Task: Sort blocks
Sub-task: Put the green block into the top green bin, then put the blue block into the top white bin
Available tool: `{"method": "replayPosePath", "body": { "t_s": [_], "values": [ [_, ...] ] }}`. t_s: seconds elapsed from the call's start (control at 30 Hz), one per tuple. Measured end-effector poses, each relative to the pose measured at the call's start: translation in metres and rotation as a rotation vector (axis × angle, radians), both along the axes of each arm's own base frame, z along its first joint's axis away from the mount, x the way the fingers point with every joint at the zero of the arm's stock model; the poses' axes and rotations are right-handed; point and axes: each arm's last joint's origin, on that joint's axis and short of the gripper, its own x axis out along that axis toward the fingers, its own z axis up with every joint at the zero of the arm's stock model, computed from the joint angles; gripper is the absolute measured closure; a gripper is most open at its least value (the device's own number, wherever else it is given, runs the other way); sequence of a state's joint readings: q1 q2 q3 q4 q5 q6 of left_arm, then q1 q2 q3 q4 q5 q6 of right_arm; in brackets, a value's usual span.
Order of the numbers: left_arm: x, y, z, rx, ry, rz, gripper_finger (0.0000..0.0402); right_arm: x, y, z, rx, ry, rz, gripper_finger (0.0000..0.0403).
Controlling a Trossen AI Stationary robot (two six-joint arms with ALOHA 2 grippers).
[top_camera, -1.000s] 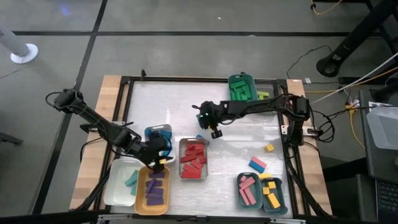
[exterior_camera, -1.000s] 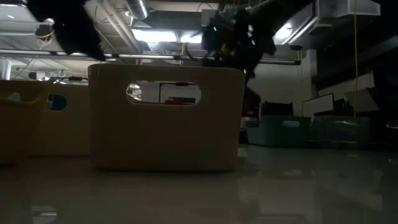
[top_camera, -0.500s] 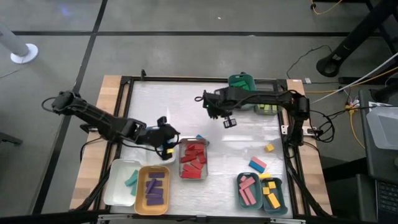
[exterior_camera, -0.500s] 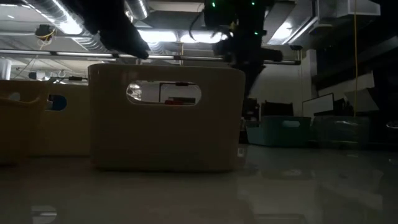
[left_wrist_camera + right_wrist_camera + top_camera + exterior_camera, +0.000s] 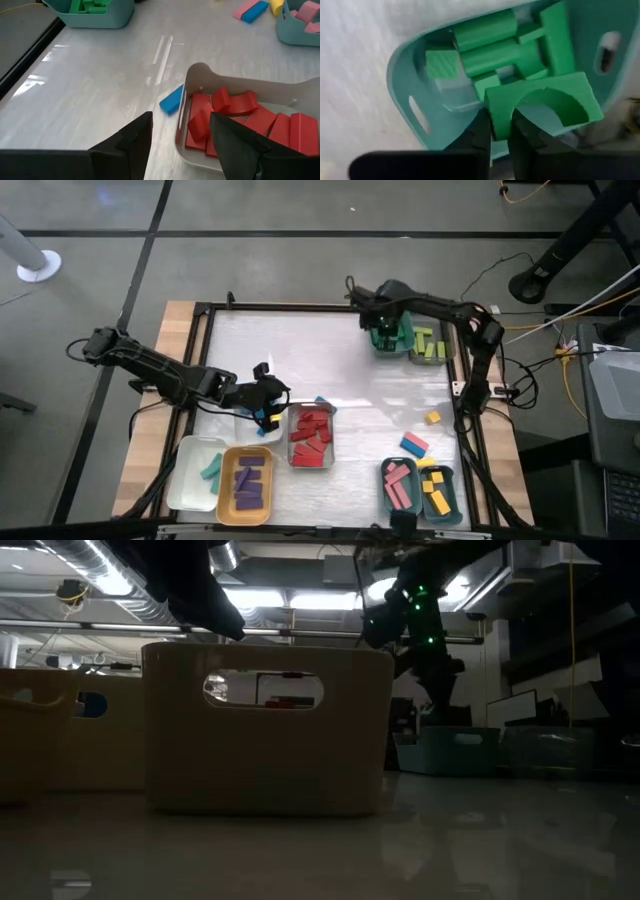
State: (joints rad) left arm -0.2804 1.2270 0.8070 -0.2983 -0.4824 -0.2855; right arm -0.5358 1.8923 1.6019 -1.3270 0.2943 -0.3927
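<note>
Right claw [image 5: 501, 131] pinched on a green arch block [image 5: 540, 102], now carried from mid-counter to above the teal tray [image 5: 407, 75] of greens; drop looks imminent. Left claw [image 5: 180, 132] gaping, empty, swung from the orange tray [image 5: 246, 483] toward a loose blue block [image 5: 171, 100] beside the red-filled tray [image 5: 220, 82].

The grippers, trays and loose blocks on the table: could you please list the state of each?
Right gripper: shut on a green arch block, over the teal tray of green blocks.
Left gripper: open, empty, beside the grey tray.
Grey tray: holds red blocks.
Blue block: loose on the table, beside the grey tray.
Orange tray: holds purple blocks.
Yellow block: loose.
</note>
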Motion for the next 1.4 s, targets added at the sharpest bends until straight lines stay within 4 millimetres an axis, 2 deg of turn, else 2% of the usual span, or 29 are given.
{"method": "replayPosePath", "body": {
  "t_s": [0.1, 0.27, 0.43, 0.53, 0.67, 0.87, 1.0, 1.17, 1.27, 1.4],
  "values": [
    [0.0, 0.0, 0.0, -0.001, 0.0, 0.0, 0.0218, -0.009, -0.01, -0.003, 0.045, -0.01, -0.045, 0.0332],
    [0.0, 0.0, 0.0, -0.006, -0.005, 0.004, 0.0218, -0.017, -0.017, -0.004, 0.037, 0.0, -0.151, 0.0264],
    [0.008, -0.001, 0.005, -0.013, -0.084, -0.004, 0.0218, -0.024, -0.009, -0.002, 0.084, 0.081, -0.203, 0.0223],
    [0.017, -0.001, 0.006, -0.018, -0.15, -0.003, 0.0218, -0.024, 0.002, 0.005, 0.173, 0.051, -0.196, 0.0214],
    [0.025, 0.0, -0.001, -0.018, -0.146, 0.005, 0.0218, -0.022, 0.024, 0.032, 0.306, -0.177, -0.122, 0.0213],
    [0.03, -0.001, -0.013, -0.013, -0.095, 0.011, 0.0218, -0.018, 0.07, 0.077, 0.47, -0.513, 0.095, 0.0214],
    [0.032, -0.002, -0.018, -0.024, -0.081, 0.018, 0.0218, -0.009, 0.103, 0.093, 0.616, -0.658, 0.25, 0.0214],
    [0.033, -0.002, -0.019, -0.067, -0.093, 0.049, 0.0218, 0.003, 0.142, 0.091, 0.667, -0.657, 0.404, 0.0214],
    [0.033, -0.002, -0.019, -0.073, -0.095, 0.052, 0.0218, 0.011, 0.165, 0.073, 0.606, -0.621, 0.475, 0.0214],
    [0.033, -0.002, -0.019, -0.073, -0.095, 0.052, 0.0218, 0.019, 0.195, 0.039, 0.505, -0.617, 0.581, 0.0214]
  ]
}}
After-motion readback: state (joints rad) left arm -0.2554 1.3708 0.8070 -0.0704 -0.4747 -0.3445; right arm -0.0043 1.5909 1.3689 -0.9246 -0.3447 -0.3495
